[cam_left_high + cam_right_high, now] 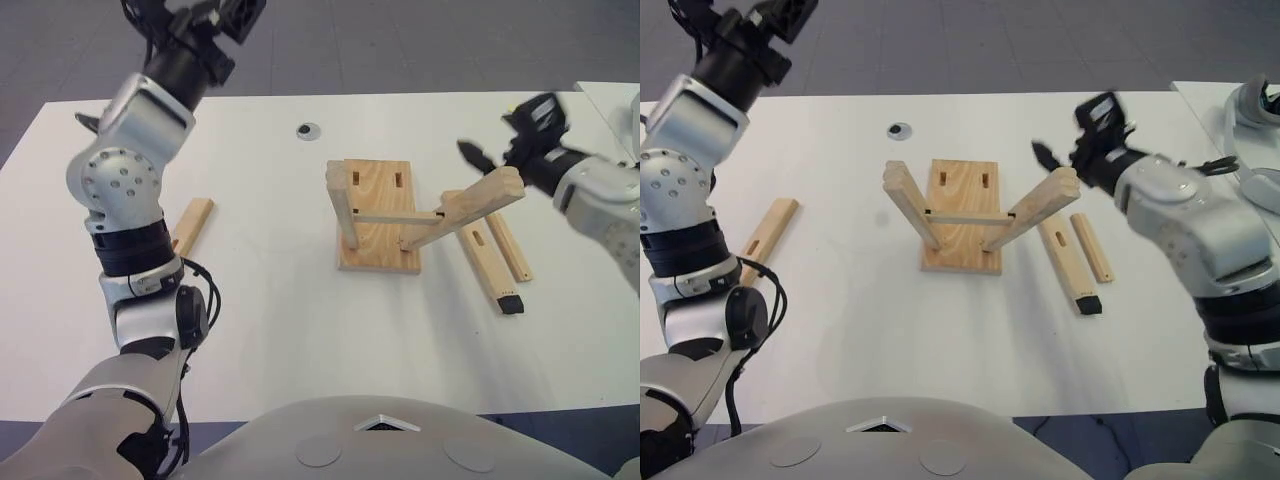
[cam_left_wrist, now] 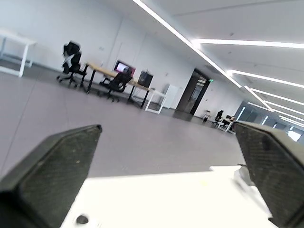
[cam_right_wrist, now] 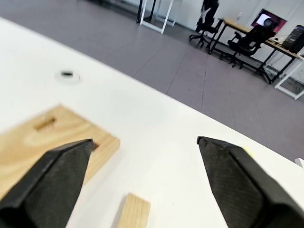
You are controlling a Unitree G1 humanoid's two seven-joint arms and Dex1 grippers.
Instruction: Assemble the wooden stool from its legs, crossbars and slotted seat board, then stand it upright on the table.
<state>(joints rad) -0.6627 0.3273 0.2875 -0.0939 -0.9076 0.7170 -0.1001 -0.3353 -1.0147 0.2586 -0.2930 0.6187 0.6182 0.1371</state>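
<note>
Your white table (image 1: 260, 300) (grommet (image 1: 308, 130) near its top edge) carries the seat board (image 1: 378, 195) at frame centre, grey floor (image 1: 400, 40) above. Left gripper (image 2: 167, 126) and right gripper (image 3: 145, 141) both spread wide.

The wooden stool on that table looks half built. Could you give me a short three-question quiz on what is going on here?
1. True or false: the right end effector is shut on a leg.
2. How many loose wooden pieces lie on the table, apart from the seat board? A one, B three, C five.
3. Fill in: the two legs on the seat board are joined by a thin ____.

Key: 1 false, its fingers are wide apart. 2 B: one on the left, two on the right. 3 crossbar.
</note>
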